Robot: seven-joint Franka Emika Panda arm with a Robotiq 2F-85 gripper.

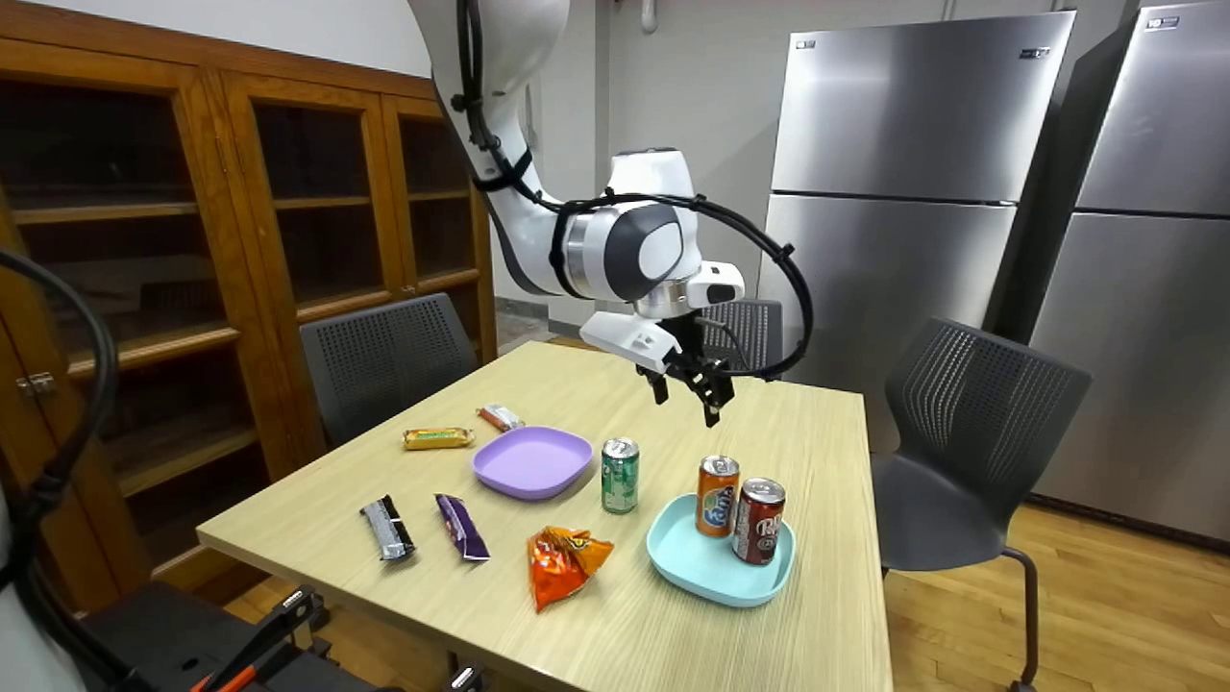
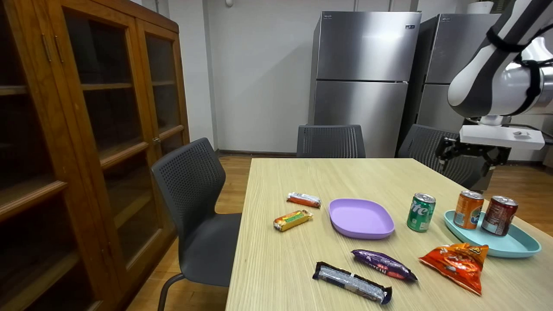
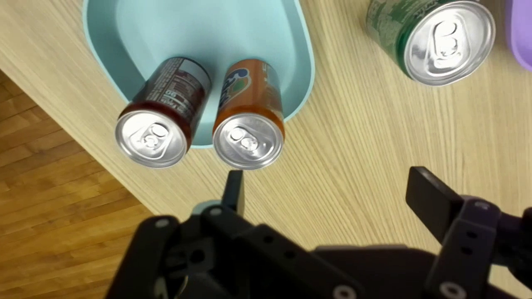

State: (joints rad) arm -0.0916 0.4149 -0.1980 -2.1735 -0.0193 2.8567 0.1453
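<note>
Wrist view: the gripper (image 3: pixel 328 191) is holding its fingers (image 3: pixel 430 199) wide apart around nothing, with an orange can (image 3: pixel 251 108) and a red can (image 3: pixel 170 101) standing on a blue plate (image 3: pixel 187 33) toward ten o'clock and a green can (image 3: pixel 428 41) toward one. In an exterior view, a purple plate (image 1: pixel 533 461) is lying toward the gripper's eight; in an exterior view, a snack bag (image 2: pixel 458 263) is lying toward six.

Orange Fanta can (image 1: pixel 716 497), maroon can (image 1: pixel 757 524) (both upright), close together, on turquoise plate (image 1: pixel 684 550)
</note>
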